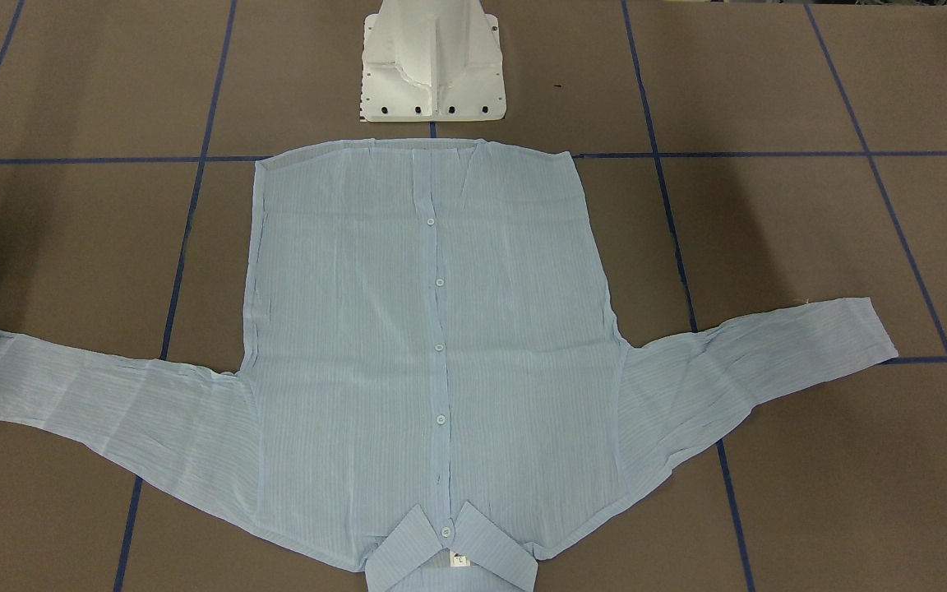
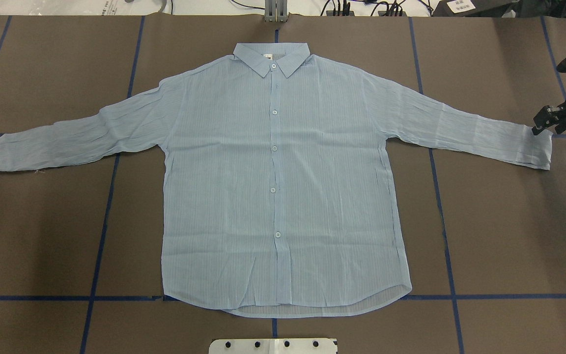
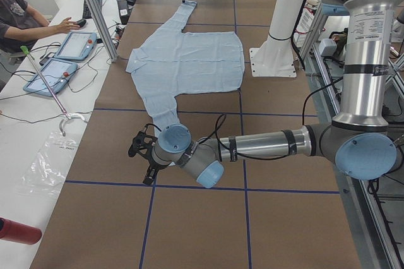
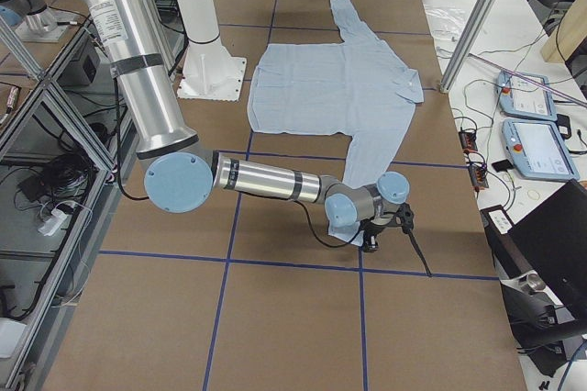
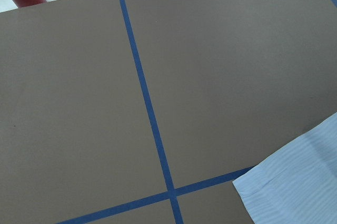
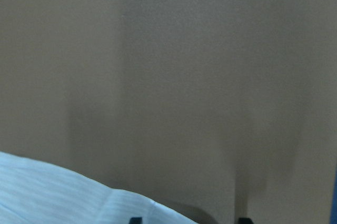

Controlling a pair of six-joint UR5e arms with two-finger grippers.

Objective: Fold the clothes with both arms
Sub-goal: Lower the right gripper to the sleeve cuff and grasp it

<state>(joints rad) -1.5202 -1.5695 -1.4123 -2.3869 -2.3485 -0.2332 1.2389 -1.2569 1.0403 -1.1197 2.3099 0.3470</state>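
The pale-blue striped shirt [image 2: 273,187] lies flat and buttoned on the brown table, collar [image 2: 271,56] away from the robot and both sleeves spread. My right gripper [image 2: 544,127] hangs at the right cuff [image 2: 533,147]. In the right wrist view its fingertips [image 6: 136,220] stand apart, open, one at the cuff's edge [image 6: 63,192] and the other over bare table. My left gripper [image 3: 141,152] shows only in the exterior left view, beside the left cuff [image 3: 161,120]; I cannot tell whether it is open or shut. The left wrist view holds just a corner of that cuff [image 5: 300,182].
The white pedestal base [image 1: 432,74] stands just behind the shirt's hem. Blue tape lines [image 2: 101,236] grid the table. Beyond the collar side, a white bench [image 3: 38,136] carries teach pendants [image 3: 76,45], a person sits there, and a red bottle [image 3: 19,231] lies on it.
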